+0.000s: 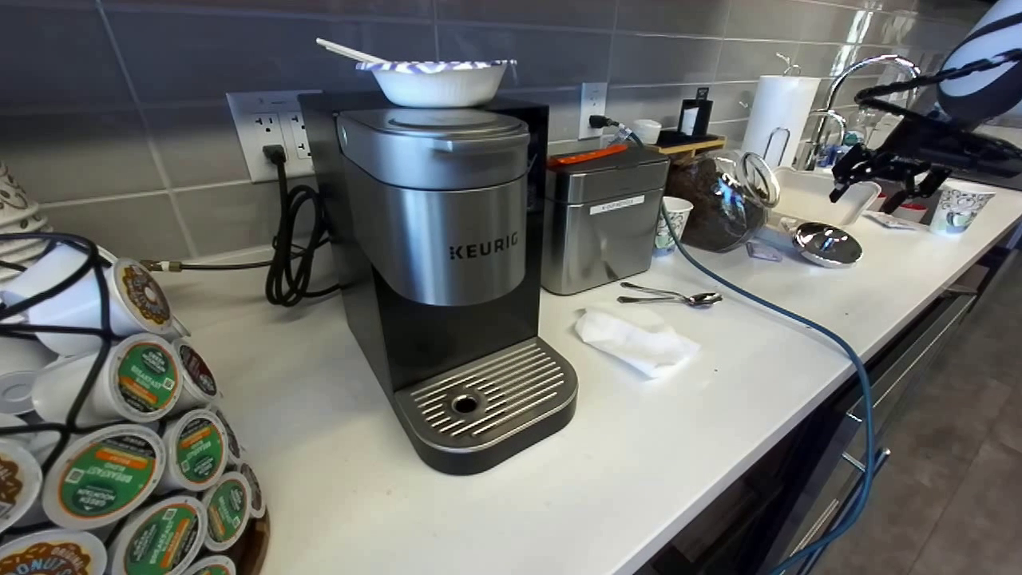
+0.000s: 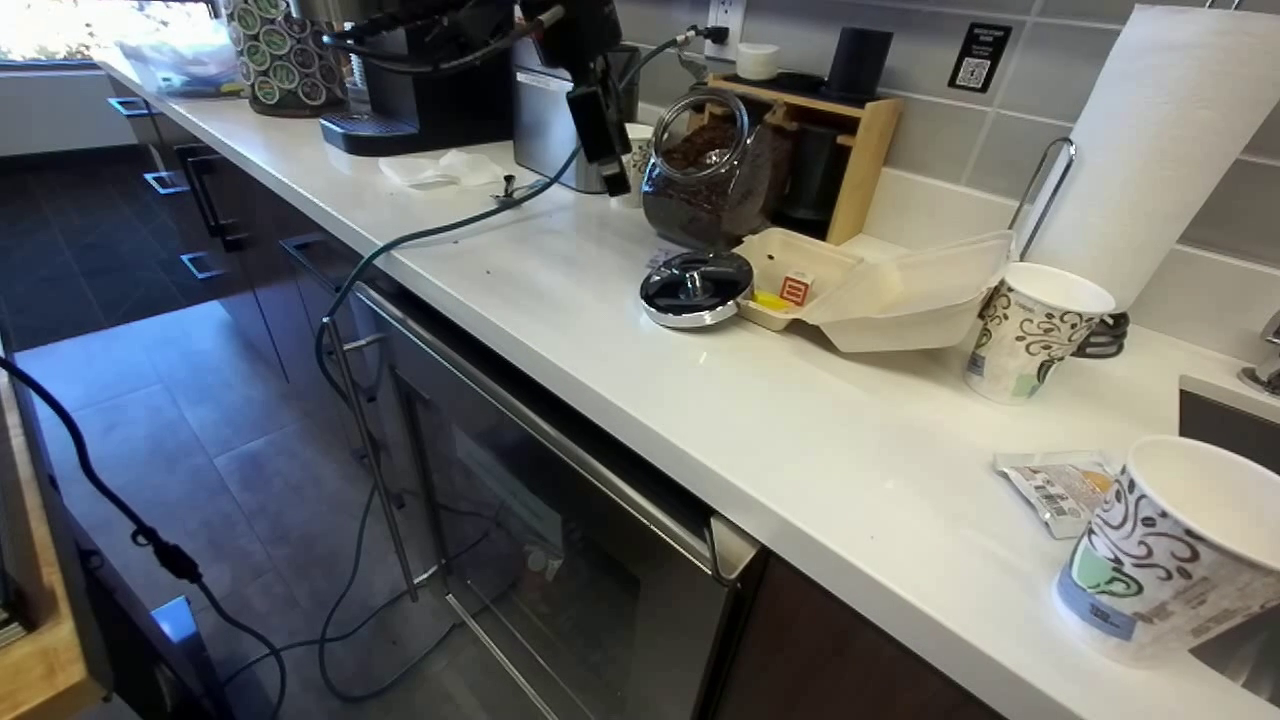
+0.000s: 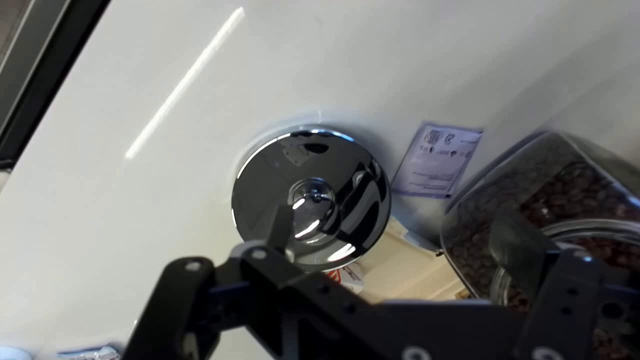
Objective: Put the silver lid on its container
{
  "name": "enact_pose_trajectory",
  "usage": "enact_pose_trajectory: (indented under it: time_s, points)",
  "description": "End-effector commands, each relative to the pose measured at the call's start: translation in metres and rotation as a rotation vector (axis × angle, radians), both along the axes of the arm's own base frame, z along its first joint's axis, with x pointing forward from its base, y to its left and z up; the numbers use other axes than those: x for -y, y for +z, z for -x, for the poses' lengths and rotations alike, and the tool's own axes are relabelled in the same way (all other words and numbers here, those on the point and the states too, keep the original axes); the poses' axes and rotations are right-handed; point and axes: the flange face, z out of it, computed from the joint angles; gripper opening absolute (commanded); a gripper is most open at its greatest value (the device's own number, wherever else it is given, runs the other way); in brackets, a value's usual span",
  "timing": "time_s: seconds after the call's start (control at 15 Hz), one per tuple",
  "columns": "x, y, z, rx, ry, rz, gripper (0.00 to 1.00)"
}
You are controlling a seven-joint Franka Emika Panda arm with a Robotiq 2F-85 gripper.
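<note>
Gripper (image 3: pixel 394 222) downward over counter (image 2: pixel 850 430), jaws apart

The silver lid (image 3: pixel 312 192) shows bright highlights; near it, a streak of glare (image 3: pixel 185 82) lies on the counter (image 3: pixel 100 225). In an exterior view, far from the lid, the window (image 2: pixel 100 30) is overexposed.

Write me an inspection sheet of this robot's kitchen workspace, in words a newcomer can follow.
Surface: glossy white countertop.
Job's things: silver lid lying on the countertop; glass jar of coffee beans, likely its container, uncovered.
Clutter: open takeout box beside the lid, paper cups, white napkin, spoons.
Gripper: open, above the countertop, holding nothing.
Cables: blue cable crosses the countertop and hangs over its front edge.
Surroundings: Keurig coffee machine, paper towel roll, grey tiled wall.
</note>
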Motion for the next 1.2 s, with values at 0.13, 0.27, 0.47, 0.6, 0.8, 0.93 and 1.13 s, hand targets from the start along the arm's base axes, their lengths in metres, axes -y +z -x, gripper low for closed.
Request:
enact_pose_trajectory:
  time_s: [0.13,0.27,0.47,0.6,0.8,0.93,1.13]
  points:
    - [0.028,-0.048,-0.02,-0.024,0.047,0.108,1.0]
    - [0.038,-0.053,-0.022,-0.064,0.098,0.138,1.0]
    - [0.051,-0.056,-0.029,-0.076,0.163,0.183,1.0]
    - [0.055,-0.058,-0.034,-0.079,0.173,0.159,1.0]
    - [0.054,-0.055,-0.028,-0.107,0.145,0.136,1.0]
    - [0.056,-0.057,-0.037,-0.087,0.146,0.164,1.0]
    - [0.055,-0.067,-0.046,-0.061,0.172,0.216,1.0]
